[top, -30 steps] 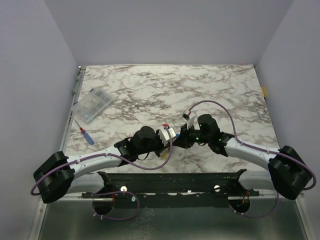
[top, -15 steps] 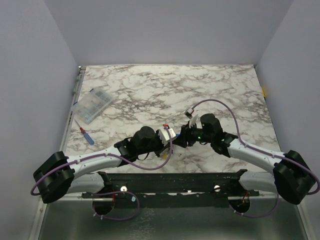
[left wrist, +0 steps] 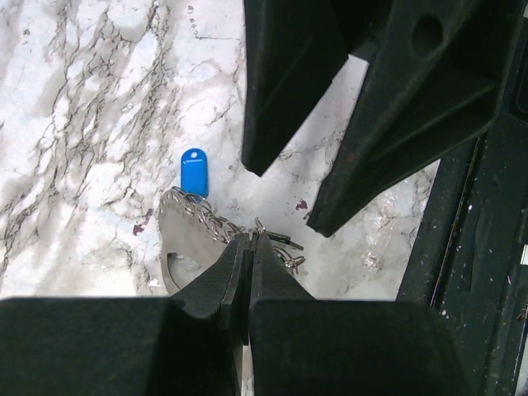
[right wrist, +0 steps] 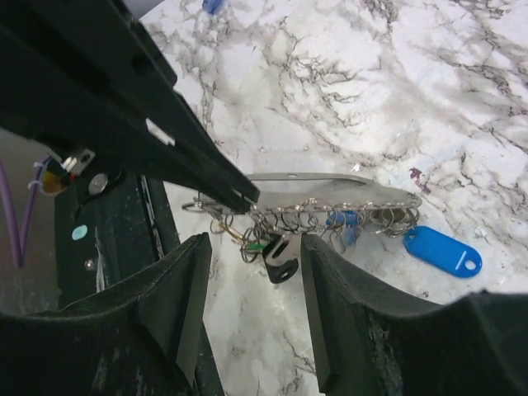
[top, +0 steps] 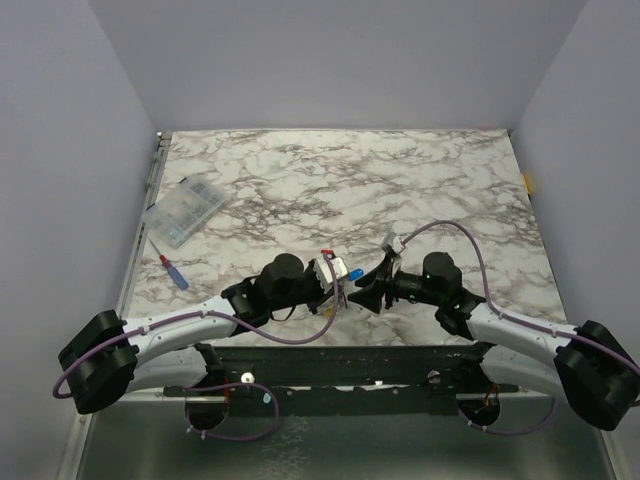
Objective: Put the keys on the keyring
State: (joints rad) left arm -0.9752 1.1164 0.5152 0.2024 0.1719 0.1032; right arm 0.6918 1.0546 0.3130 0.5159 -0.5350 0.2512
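Left gripper (left wrist: 249, 247) jaws pressed together, pinching the keyring (right wrist: 289, 221) at near-centre bench (top: 450, 170). Right gripper (right wrist: 256, 243) jaws spread, empty, just beside. Judgement: keys (left wrist: 280, 241) are light, stiff and slippery, and dangle loose; take one by its flat head.

No legible text, number or brand in any view. White block on the left wrist (top: 333, 268) carries a red mark, too small to read. Blue tag (right wrist: 444, 252) on the tabletop shows a plain face.
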